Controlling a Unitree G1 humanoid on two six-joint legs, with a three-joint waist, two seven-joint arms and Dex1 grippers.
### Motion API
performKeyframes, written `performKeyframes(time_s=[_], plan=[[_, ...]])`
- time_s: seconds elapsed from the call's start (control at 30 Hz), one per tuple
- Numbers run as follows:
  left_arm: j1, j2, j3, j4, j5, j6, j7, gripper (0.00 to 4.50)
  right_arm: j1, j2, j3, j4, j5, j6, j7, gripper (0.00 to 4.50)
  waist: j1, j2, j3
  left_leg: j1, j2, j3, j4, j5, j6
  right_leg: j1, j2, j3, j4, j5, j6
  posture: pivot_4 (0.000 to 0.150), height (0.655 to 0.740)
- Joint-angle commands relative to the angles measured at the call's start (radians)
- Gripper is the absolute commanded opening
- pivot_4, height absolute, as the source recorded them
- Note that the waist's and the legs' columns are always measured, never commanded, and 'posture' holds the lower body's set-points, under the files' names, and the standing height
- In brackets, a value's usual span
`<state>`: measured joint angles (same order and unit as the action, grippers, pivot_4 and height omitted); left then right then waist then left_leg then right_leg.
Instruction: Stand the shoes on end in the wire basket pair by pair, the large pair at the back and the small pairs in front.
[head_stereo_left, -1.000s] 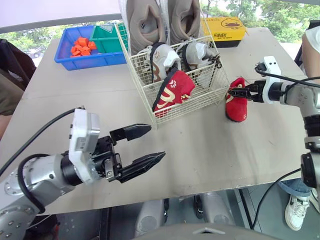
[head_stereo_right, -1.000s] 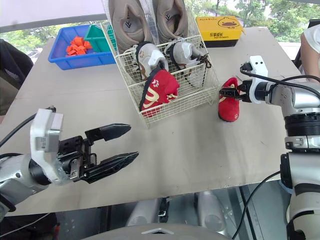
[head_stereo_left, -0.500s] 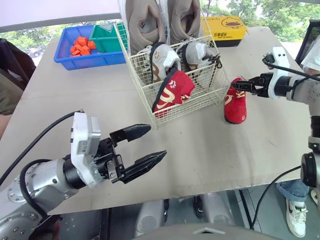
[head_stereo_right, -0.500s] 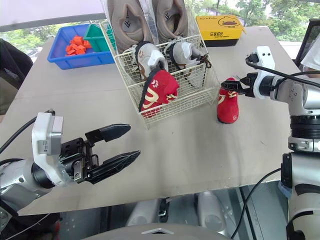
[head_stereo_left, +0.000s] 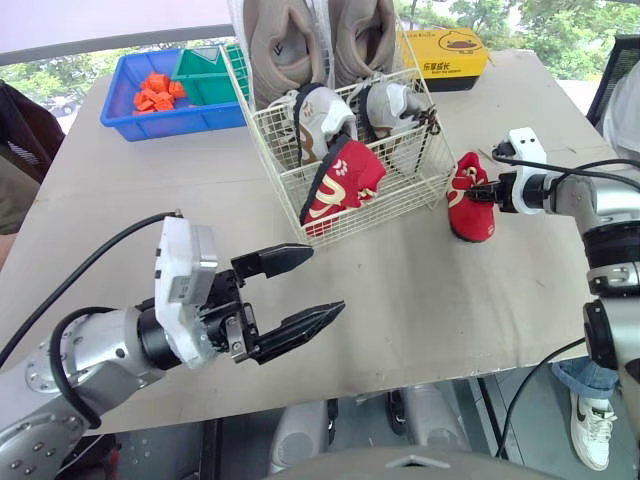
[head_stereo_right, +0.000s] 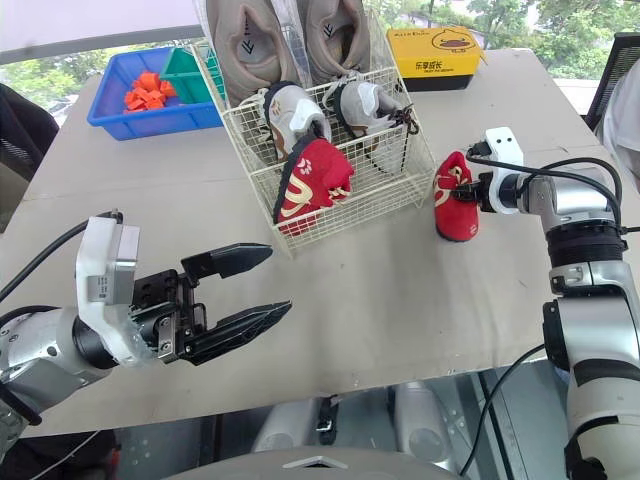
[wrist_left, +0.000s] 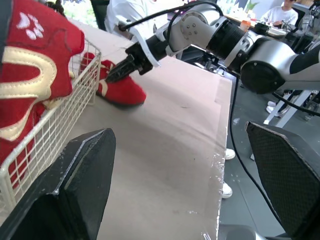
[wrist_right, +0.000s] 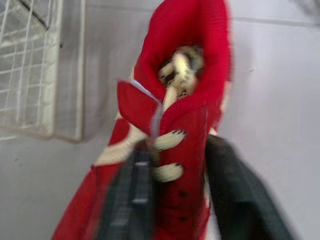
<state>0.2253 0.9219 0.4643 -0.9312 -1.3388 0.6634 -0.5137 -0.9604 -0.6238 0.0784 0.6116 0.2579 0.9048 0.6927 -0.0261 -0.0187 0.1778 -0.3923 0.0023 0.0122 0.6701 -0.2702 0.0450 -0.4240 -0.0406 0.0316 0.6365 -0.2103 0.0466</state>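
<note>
One red shoe (head_stereo_left: 468, 197) sat on the table (head_stereo_left: 420, 300), its laced upper pinched between the right gripper (head_stereo_left: 485, 191) fingers. Just past the fingertips, the wire basket (head_stereo_left: 404, 186) wall stood between that gripper and the second red shoe (head_stereo_left: 340, 180), grey pair (head_stereo_left: 325, 112) and large pair (head_stereo_left: 300, 40) inside. Well apart, the left gripper (head_stereo_left: 326, 280) hovered wide open. A yellow box (head_stereo_left: 447, 55) lay beyond.

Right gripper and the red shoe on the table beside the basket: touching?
Touching. The right wrist view shows the fingers of the right gripper pressed against both sides of the laced upper of the red shoe.
</note>
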Motion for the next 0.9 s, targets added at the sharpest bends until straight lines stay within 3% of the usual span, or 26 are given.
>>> performKeyframes(time_s=[0.03,0.13,0.37,0.53,0.67,0.8,0.9], plan=[[-0.005,0.020,0.040,-0.018,-0.027,-0.020,0.009,4.50,-0.015,-0.025,-0.024,-0.023,-0.018,-0.037,0.016,0.06,-0.001,0.000,0.000,0.000,0.000,0.000,0.000,0.000,0.000,0.000,0.000,0.000,0.000,0.000,0.000,0.150,0.7400],[-0.011,0.021,0.039,0.010,-0.018,-0.021,-0.006,4.50,0.063,-0.078,-0.087,-0.190,0.003,-0.052,0.019,0.06,0.005,0.000,0.000,-0.002,0.000,0.000,0.000,0.000,0.000,-0.002,0.000,0.000,0.001,-0.001,-0.002,0.150,0.7400],[-0.097,0.012,-0.042,0.060,0.007,-0.019,-0.023,4.50,0.204,-0.118,-0.379,-0.640,0.270,0.048,0.071,0.06,0.014,0.005,0.003,-0.010,0.000,-0.002,0.000,0.000,0.000,-0.009,0.000,-0.002,0.002,0.000,0.001,0.150,0.7400],[-0.133,-0.002,-0.084,0.083,0.017,-0.016,-0.033,4.50,0.239,-0.028,-0.448,-0.795,0.388,0.009,0.042,0.06,0.008,0.004,0.002,-0.007,0.002,-0.001,0.000,0.000,0.000,-0.008,0.003,0.000,0.002,0.000,0.001,0.150,0.7400],[-0.127,0.000,-0.062,0.088,0.033,-0.017,-0.052,4.50,0.225,0.207,-0.500,-0.857,0.481,-0.157,-0.060,0.06,0.006,0.004,0.003,-0.005,0.003,0.002,0.001,0.000,0.000,-0.008,0.005,0.003,0.005,0.000,0.001,0.150,0.7400],[-0.079,-0.067,-0.051,0.033,0.051,-0.053,0.025,4.50,0.287,0.356,-0.392,-0.853,0.325,-0.460,-0.085,0.06,0.011,0.004,0.003,-0.005,0.003,0.003,0.001,0.000,0.000,-0.009,0.005,0.006,0.006,0.000,0.001,0.150,0.7400],[-0.004,-0.102,-0.034,-0.016,0.149,-0.085,0.029,4.50,0.332,0.388,-0.286,-0.790,0.158,-0.691,-0.085,0.06,0.011,0.003,0.002,-0.006,0.002,0.004,0.001,0.002,-0.003,-0.009,0.003,0.006,0.005,0.000,0.001,0.150,0.7400]])
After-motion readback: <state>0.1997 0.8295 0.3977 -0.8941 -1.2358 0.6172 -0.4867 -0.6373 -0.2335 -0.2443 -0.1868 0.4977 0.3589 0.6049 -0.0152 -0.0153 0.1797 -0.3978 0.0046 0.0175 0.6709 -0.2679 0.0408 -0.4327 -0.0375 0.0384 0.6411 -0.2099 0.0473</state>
